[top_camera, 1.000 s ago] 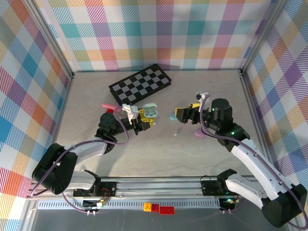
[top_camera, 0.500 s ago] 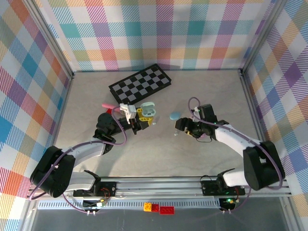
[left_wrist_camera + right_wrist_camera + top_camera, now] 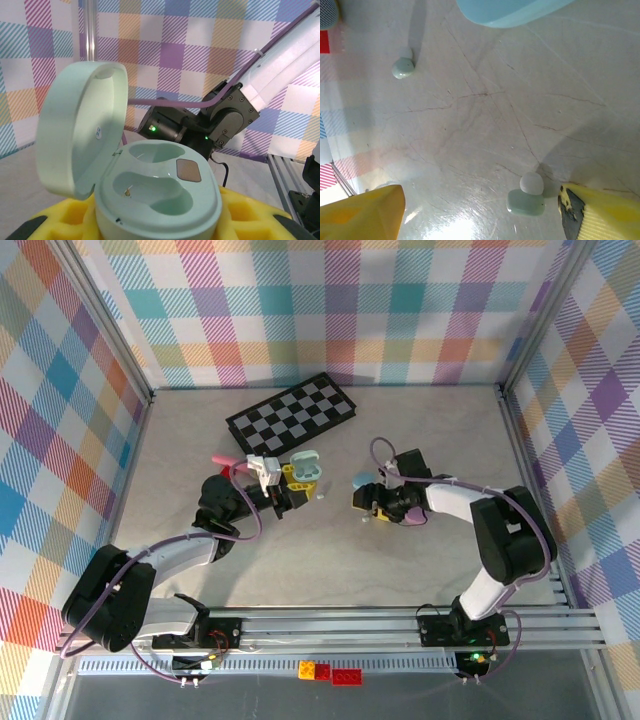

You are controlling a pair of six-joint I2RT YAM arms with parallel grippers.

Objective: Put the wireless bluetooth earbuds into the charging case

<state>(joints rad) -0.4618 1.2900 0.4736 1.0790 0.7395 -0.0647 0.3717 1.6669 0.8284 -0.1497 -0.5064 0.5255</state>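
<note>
On the table (image 3: 470, 125), 2 earbuds (image 3: 402, 67) (image 3: 525, 198) near spread right tool (image 3: 370, 503); left tool (image 3: 292, 483) tight on 1 case (image 3: 157, 195).

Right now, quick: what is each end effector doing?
Left end effector: closed, holding the open mint charging case.
Right end effector: open around a greenish earbud, not gripping it.

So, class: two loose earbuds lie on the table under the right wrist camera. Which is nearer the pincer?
The lower earbud, just beside the right pincer's yellow finger; the other earbud lies far off at upper left.
</note>
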